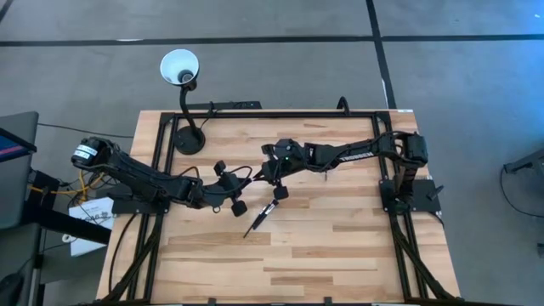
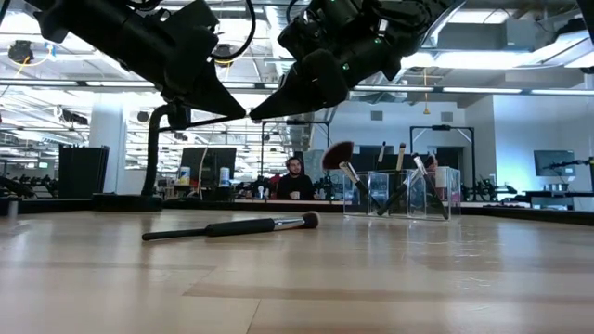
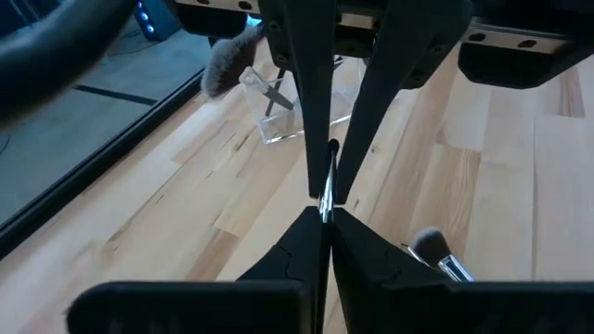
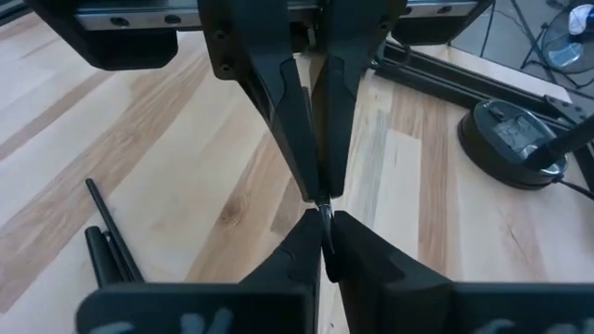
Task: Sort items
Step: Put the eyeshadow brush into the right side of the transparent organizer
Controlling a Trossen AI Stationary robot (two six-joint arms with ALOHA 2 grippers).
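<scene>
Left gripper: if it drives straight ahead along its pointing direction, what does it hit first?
The right gripper, almost at once: its fingers meet the left gripper tip to tip, both pinching one thin brush.

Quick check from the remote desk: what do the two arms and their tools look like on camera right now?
Both arms are matte black, built of jointed segments with black cables running along them. The left arm has a white-labelled round cap at its base end. The right arm carries small white lettering on one link. Left tool and right tool each taper to two slim, wedge-shaped black fingers.
</scene>
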